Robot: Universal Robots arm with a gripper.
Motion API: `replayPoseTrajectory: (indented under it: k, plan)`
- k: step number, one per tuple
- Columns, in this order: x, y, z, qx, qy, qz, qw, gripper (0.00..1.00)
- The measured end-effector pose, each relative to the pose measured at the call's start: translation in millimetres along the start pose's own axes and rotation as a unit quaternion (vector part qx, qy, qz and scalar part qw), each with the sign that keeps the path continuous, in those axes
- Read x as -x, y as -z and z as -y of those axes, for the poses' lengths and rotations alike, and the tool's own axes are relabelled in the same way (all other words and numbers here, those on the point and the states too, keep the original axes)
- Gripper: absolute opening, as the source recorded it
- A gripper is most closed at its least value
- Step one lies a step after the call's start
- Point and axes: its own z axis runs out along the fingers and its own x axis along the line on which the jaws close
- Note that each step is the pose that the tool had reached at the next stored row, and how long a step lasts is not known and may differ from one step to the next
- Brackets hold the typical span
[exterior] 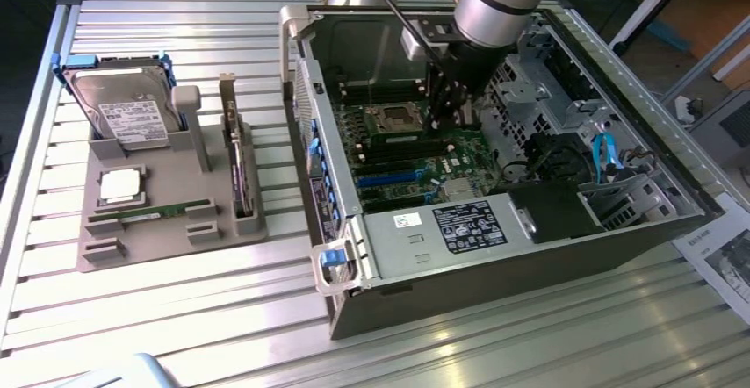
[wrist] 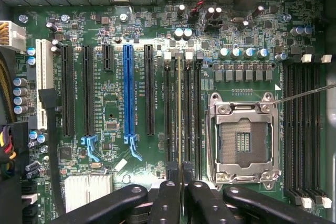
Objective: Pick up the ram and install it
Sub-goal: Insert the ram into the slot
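Currently black gripper [wrist: 180, 178] fingers [wrist: 167, 198] pinching thin long ram stick [wrist: 180, 108] over green motherboard [wrist: 131, 40]; grey computer case [exterior: 469, 274] sitting on ribbed aluminium table [exterior: 176, 318].

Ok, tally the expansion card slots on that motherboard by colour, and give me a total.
Black expansion slots: 4
Blue expansion slot: 1
White expansion slot: 1
Total: 6
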Motion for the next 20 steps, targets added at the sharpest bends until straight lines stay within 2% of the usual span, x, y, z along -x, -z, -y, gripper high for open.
replayPoseTrajectory:
  k: [5,20]
  plan:
    - [-3.9,0.1,0.1,0.0000,0.000,0.0000,1.0000,0.12]
    - [-6.4,-6.1,0.3,0.0000,0.000,0.0000,1.0000,0.12]
